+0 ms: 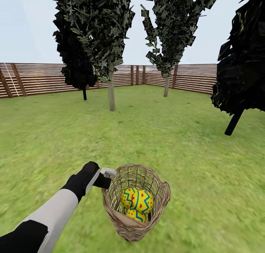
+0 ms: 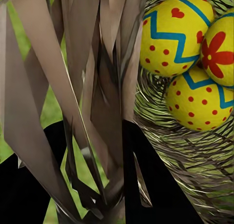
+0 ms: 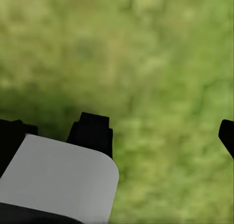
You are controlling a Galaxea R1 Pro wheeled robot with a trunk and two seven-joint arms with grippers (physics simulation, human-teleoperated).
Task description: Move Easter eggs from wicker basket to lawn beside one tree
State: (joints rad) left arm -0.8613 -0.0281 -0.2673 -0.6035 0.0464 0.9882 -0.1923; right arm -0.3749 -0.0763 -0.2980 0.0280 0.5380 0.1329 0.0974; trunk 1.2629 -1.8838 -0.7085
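The wicker basket [image 1: 137,203] is held above the lawn [image 1: 154,135] with all three Easter eggs [image 1: 137,203] inside. The left gripper [image 1: 106,173] is at the basket's rim; the eggs lie beyond and below it. The right gripper's jaws are open. The right gripper [image 3: 158,131] hangs over grass.

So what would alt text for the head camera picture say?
A robot's left arm reaches to the rim of a wicker basket holding three Easter eggs above a lawn, with trees and a wooden fence behind.
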